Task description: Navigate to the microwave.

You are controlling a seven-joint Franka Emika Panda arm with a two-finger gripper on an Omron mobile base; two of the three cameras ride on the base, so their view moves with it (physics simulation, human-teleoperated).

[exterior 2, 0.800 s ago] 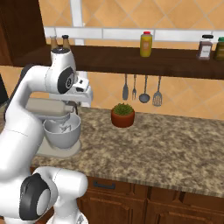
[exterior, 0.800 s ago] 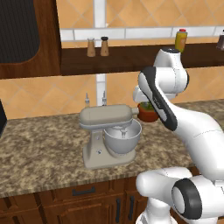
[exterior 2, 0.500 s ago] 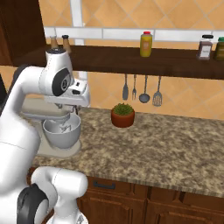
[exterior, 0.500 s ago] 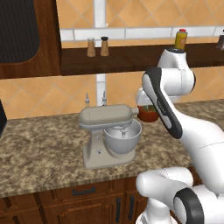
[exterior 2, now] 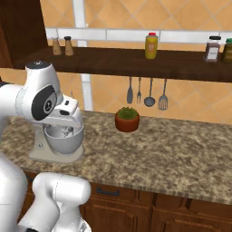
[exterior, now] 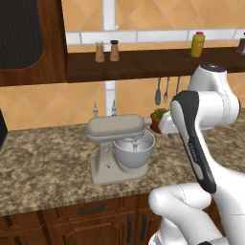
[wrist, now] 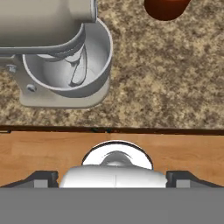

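Speckled brown granite counter (wrist: 175,78) runs under my hand camera, with a dark wooden edge along its front. A beige stand mixer (wrist: 48,26) with a smooth round steel bowl (wrist: 65,65) sits at ten o'clock, and a terracotta plant pot (wrist: 166,8) at one o'clock. The gripper (wrist: 113,177) is spread wide and holds nothing. I cannot tell where the microwave lies; the dark sliver (exterior: 2,129) at nine o'clock in the left base view is cropped too tightly to identify.

Domestic kitchen: granite worktop (exterior 2: 181,154) carrying stand mixer (exterior: 119,148), spice shelf (exterior 2: 136,61), hanging utensils (exterior 2: 147,93) (tiled wall behind)
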